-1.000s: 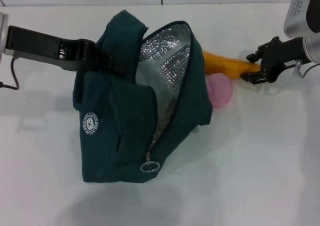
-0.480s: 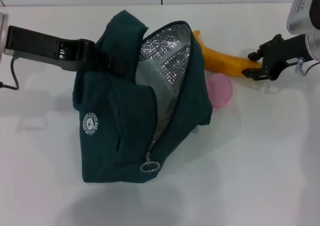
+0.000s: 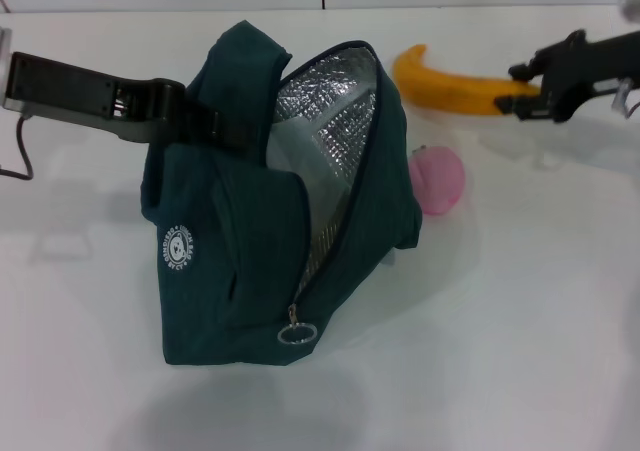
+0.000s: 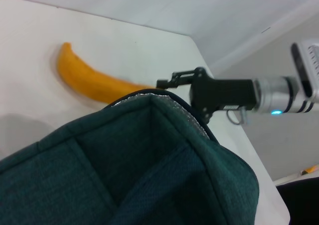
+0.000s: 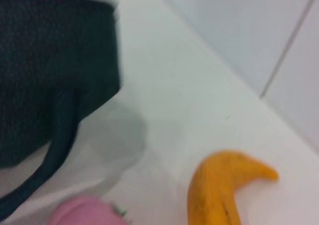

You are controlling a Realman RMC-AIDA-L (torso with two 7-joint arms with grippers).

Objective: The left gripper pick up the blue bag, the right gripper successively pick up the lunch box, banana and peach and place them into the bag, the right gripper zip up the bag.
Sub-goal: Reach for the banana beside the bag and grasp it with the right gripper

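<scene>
Beside the blue bag (image 3: 250, 231) with its unreadable round logo (image 3: 177, 248), the right hand (image 3: 530, 93) pinches the banana (image 3: 450, 83).

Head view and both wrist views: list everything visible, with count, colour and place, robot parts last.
bag: one, dark teal, foil-lined, unzipped, table centre, top held up.
lunch box: one, clear, partly visible inside the bag.
banana: one, yellow-orange, to the right of the bag, one end in the right gripper.
peach: one, pink, on the table against the bag's right side.
table: one, white.
left gripper: black, gripping the bag's top.
right gripper: black, fingers closed on the banana.
</scene>
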